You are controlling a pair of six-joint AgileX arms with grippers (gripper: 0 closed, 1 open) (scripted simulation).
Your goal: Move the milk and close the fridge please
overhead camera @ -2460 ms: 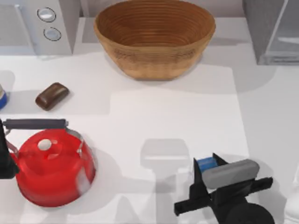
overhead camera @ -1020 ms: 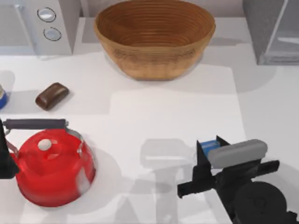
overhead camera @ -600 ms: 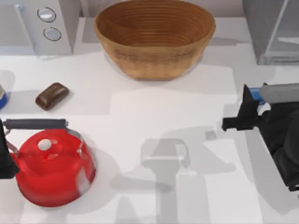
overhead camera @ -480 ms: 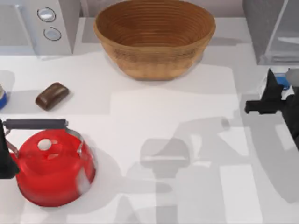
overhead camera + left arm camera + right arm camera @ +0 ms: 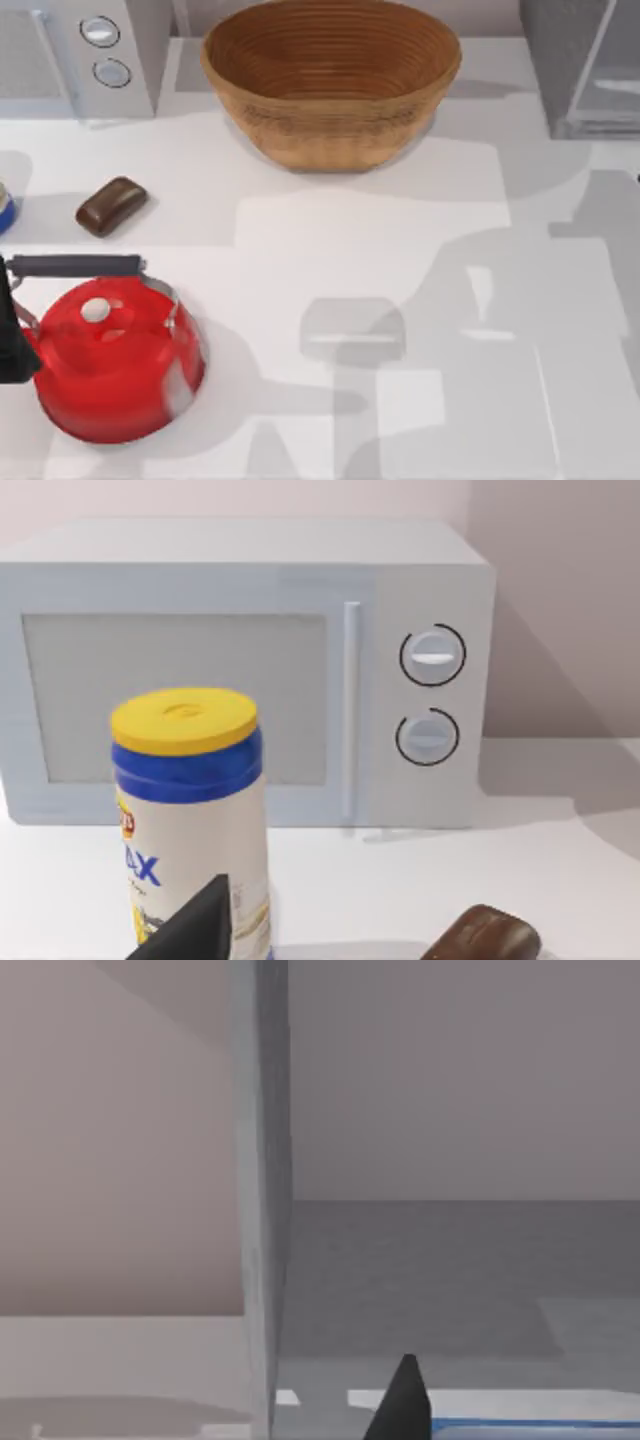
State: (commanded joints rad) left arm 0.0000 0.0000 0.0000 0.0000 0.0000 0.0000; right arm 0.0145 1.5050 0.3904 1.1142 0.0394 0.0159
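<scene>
The fridge [image 5: 565, 70] stands at the table's back right corner, its pale door panel [image 5: 612, 72] swung open. In the right wrist view its grey wall edge [image 5: 268, 1190] and dim inside are close ahead. My right gripper [image 5: 515, 1432] is at the fridge's opening, shut on the milk [image 5: 540, 1424], whose blue top edge shows beside one black finger [image 5: 402, 1408]. My left arm [image 5: 10, 340] is parked at the left edge beside the kettle.
A wicker basket [image 5: 330, 80] sits back centre and a microwave [image 5: 80, 50] back left. On the left are a red kettle [image 5: 110, 370], a brown block [image 5: 110, 205] and a yellow-lidded canister [image 5: 190, 800].
My right arm carried the milk from the table's front right up and rightward to the fridge, leaving the top view. The left arm has not moved.
</scene>
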